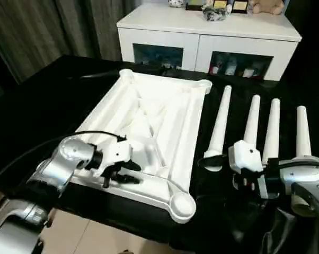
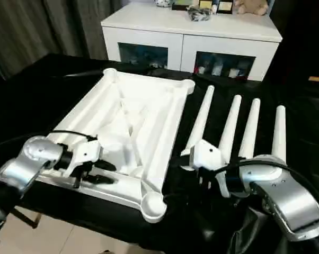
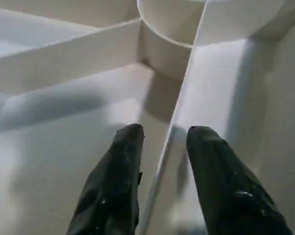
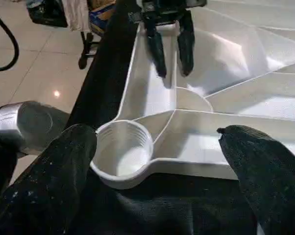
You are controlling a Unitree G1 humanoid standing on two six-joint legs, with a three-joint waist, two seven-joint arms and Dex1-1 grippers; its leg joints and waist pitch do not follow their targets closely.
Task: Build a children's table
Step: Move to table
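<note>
Lying upside down on the black table (image 1: pixel 53 90), ribs up, the table top (image 1: pixel 149 121) has all visible corner sockets empty. Four legs (image 1: pixel 221 121) lie loose beside it, none fitted, so assembly looks unstarted. Left gripper (image 1: pixel 122 173) straddles a thin rib near the front rim, grip unconfirmed. Right gripper (image 4: pixel 157 161) gapes wide, empty, facing the near corner socket (image 4: pixel 122 152).

Left pincer (image 3: pixel 159 142) fingers straddle table top (image 3: pixel 64 147) rib (image 3: pixel 182 98)
</note>
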